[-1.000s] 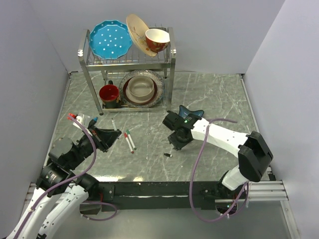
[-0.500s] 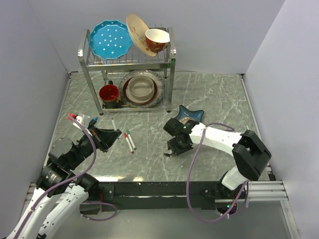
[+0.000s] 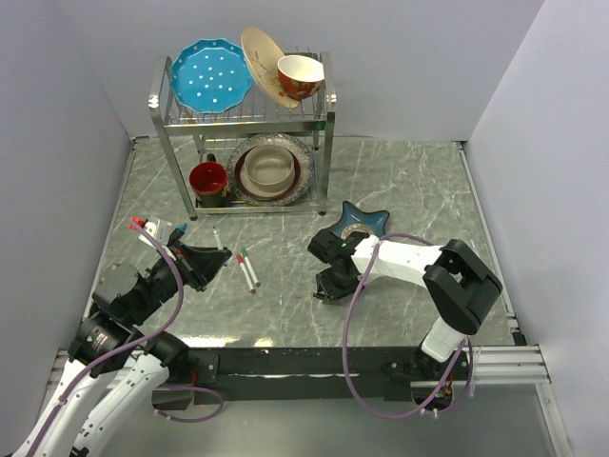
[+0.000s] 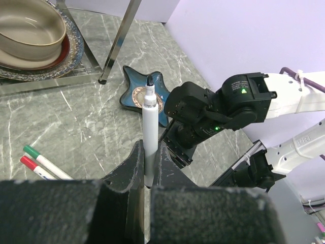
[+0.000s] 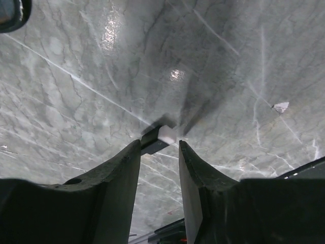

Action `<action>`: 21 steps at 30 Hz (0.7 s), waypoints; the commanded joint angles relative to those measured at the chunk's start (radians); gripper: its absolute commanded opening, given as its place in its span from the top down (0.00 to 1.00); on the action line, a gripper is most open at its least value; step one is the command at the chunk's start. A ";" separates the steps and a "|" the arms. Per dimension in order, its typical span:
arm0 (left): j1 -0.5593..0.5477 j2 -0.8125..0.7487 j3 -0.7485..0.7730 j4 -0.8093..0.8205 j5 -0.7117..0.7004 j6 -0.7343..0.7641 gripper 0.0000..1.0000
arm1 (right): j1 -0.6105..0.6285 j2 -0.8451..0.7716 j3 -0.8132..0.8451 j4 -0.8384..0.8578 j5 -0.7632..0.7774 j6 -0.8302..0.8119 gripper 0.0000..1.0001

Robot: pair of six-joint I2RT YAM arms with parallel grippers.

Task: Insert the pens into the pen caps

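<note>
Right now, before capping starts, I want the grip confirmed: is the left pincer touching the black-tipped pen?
Touching. The left wrist view shows the black-tipped pen upright, clamped on both sides between the fingers of the left pincer.

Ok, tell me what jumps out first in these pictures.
On the left, the left end effector grips a white pen, black tip sticking out. Near the middle, the right end effector sits low, open astride a small dark cap. A loaded dish rack stands at the back.
</note>
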 commanded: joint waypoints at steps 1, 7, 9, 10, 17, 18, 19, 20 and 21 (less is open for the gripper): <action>0.001 -0.012 0.007 0.024 0.006 0.014 0.99 | 0.002 0.015 0.034 -0.005 0.021 0.095 0.56; 0.001 -0.010 0.007 0.024 0.006 0.016 0.99 | 0.000 0.030 0.034 -0.007 0.026 0.094 0.58; 0.001 -0.010 0.007 0.024 0.008 0.016 0.99 | 0.000 0.030 0.037 -0.007 0.033 0.092 0.58; 0.001 -0.010 0.007 0.026 0.008 0.016 0.99 | 0.000 0.035 0.042 -0.013 0.038 0.092 0.58; 0.001 -0.007 0.007 0.026 0.006 0.016 0.99 | 0.000 0.070 0.069 -0.019 0.061 0.062 0.65; 0.001 -0.009 0.007 0.026 0.006 0.016 0.99 | 0.003 0.084 0.072 -0.018 0.058 0.059 0.69; 0.001 -0.006 0.005 0.025 0.008 0.016 0.99 | 0.003 0.090 0.075 -0.019 0.056 0.054 0.71; 0.001 -0.007 0.007 0.024 0.005 0.016 0.99 | 0.003 0.093 0.074 -0.021 0.055 0.051 0.72; 0.001 -0.009 0.005 0.024 0.005 0.016 0.99 | 0.005 0.102 0.069 -0.019 0.055 0.046 0.73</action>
